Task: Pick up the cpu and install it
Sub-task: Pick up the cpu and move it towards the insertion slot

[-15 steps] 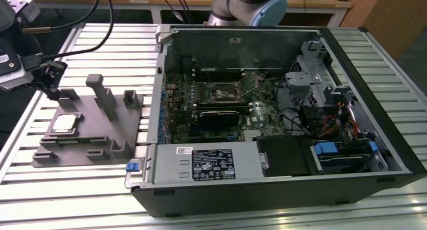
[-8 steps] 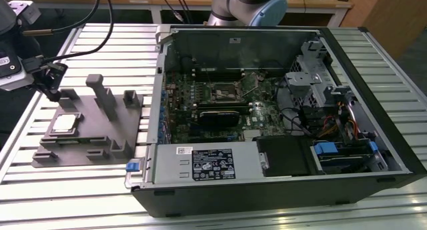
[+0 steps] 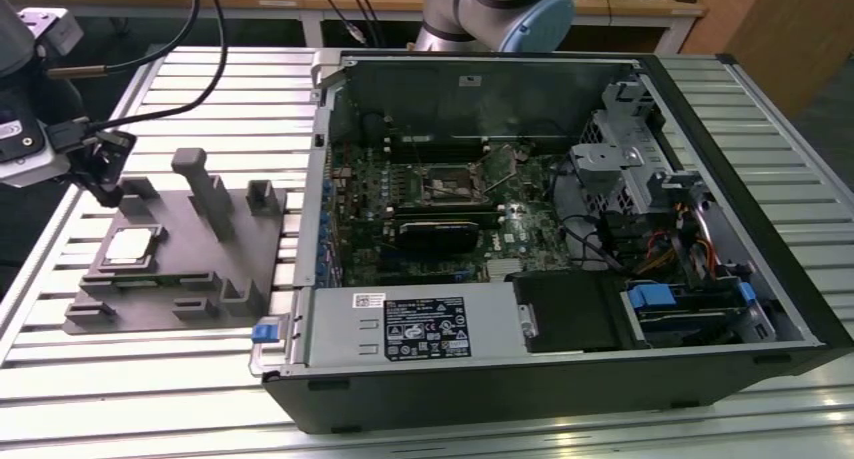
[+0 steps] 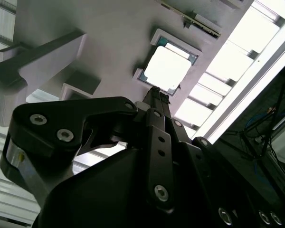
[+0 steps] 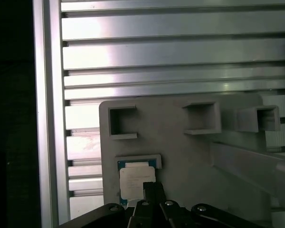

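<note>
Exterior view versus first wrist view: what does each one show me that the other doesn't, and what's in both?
Exterior view: the open computer case, its motherboard with the socket, the power supply and the arm.

First wrist view: a close look down past the gripper into hollow square posts, plus the bluish rim of the cpu.

Both: the cpu lying in the gray tray on the slatted table, with the gripper close by, not holding it.
</note>
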